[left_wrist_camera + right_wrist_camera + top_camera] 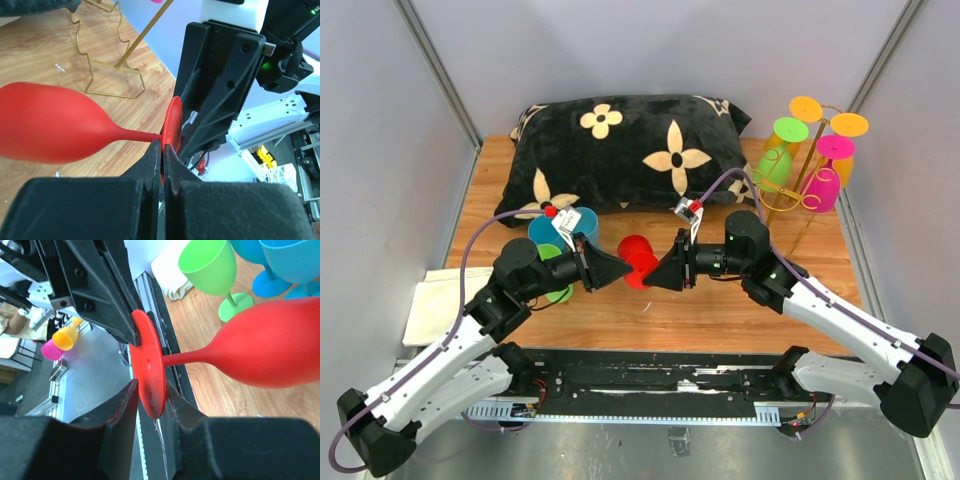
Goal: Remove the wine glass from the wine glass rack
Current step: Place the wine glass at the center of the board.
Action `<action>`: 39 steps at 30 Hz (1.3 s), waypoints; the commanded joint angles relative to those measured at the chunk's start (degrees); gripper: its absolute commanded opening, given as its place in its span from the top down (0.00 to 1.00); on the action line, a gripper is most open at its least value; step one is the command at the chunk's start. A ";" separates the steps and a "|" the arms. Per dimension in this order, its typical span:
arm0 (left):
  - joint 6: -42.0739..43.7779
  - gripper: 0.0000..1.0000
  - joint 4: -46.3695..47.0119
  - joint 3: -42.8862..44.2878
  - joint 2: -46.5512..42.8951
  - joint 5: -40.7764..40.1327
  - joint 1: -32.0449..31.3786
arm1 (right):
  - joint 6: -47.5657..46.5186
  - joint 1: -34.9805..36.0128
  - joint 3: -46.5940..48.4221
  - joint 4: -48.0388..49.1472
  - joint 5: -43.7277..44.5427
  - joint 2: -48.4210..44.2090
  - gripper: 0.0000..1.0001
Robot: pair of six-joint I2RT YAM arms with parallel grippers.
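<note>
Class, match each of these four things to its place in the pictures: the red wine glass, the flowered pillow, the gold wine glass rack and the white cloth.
Things:
1. red wine glass
2. black flowered pillow
3. gold wine glass rack
4. white cloth

Places:
A. far right corner
B. near left edge
C. in the middle, gripped by its foot, bowl hanging down
D. along the back, in the centre

Pairs: 1-C, 2-D, 3-A, 4-B

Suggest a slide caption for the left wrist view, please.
Left gripper shut on the foot rim of the red wine glass, held upside down, with the gold wine glass rack behind.
</note>
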 commanded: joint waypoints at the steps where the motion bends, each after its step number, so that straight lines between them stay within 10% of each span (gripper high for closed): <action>1: 1.30 0.99 -0.04 1.30 -0.97 -0.48 -0.29 | 3.85 0.88 0.07 7.70 0.74 -0.08 0.79; 9: 2.29 0.93 -1.19 1.67 -1.37 -1.75 -0.29 | 3.01 0.97 0.04 7.80 -1.03 0.47 0.99; 20: 5.49 0.01 -10.61 6.84 -4.99 -12.39 -0.29 | -23.17 8.92 -5.75 6.33 6.32 -4.00 0.99; 30: 5.74 0.00 -16.38 9.14 -9.56 -19.29 -0.29 | -74.60 19.68 -16.78 -0.32 10.23 -7.98 0.99; 39: 4.15 0.00 -20.76 10.71 -3.26 -20.46 -0.29 | -79.31 20.66 -19.01 -0.25 14.89 -7.97 0.99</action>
